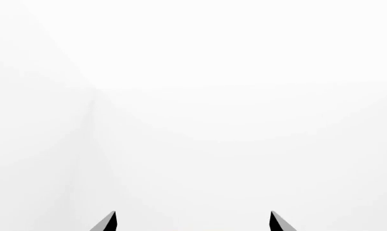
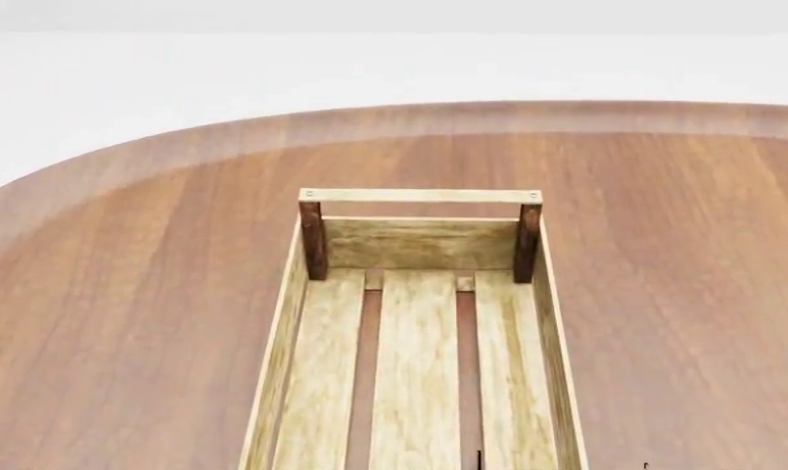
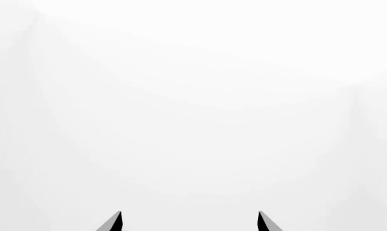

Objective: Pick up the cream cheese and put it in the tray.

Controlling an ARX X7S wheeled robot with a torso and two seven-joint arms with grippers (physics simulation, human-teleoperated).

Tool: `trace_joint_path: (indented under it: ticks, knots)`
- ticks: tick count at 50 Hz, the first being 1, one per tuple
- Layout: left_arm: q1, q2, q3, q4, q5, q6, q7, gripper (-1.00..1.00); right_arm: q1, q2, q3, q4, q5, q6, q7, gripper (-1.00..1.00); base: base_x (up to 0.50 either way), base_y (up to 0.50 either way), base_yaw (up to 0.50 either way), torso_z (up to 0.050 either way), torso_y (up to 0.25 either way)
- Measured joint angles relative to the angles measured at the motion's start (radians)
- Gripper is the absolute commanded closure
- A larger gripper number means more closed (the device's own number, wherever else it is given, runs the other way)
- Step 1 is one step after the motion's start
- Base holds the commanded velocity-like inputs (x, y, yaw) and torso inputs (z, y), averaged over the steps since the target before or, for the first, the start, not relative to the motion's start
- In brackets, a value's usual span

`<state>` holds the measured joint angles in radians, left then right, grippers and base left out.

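Observation:
The tray [image 2: 420,243], a long light-wood crate with a slatted bottom and dark brown corner posts, lies on the table in the head view and runs from the middle down past the lower edge. Nothing lies on the slats that show. The cream cheese is out of view in every frame. In the left wrist view my left gripper [image 1: 193,214] is open, its two dark fingertips wide apart against blank white. The right wrist view shows my right gripper [image 3: 189,214] open the same way, with nothing between its fingers.
A rounded brown wooden table [image 2: 132,294] carries the tray, and its curved far edge meets a white floor and wall behind. Both wrist views face plain white surfaces only.

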<state>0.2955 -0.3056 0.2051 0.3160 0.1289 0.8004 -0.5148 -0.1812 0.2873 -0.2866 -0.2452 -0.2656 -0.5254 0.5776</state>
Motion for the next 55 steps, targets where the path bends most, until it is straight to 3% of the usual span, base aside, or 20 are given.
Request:
trace_joint_path:
  ticks: [26,43,55]
  knots:
    - [0.031,-0.026,-0.022,0.035,-0.024,0.02,-0.025,-1.0,-0.053,-0.065,0.212,-0.268,0.005,0.364,0.075,-1.0,0.0,0.0,0.0,0.0,0.0]
    - [0.036,-0.033,-0.019,0.046,-0.021,0.012,-0.031,-1.0,-0.065,-0.104,0.391,-0.367,0.119,0.539,0.147,-1.0,0.0,0.0,0.0,0.0,0.0]
    - [0.033,-0.037,-0.012,0.046,-0.018,0.005,-0.031,-1.0,-0.034,-0.187,0.533,-0.43,0.237,0.764,0.238,-1.0,0.0,0.0,0.0,0.0,0.0]
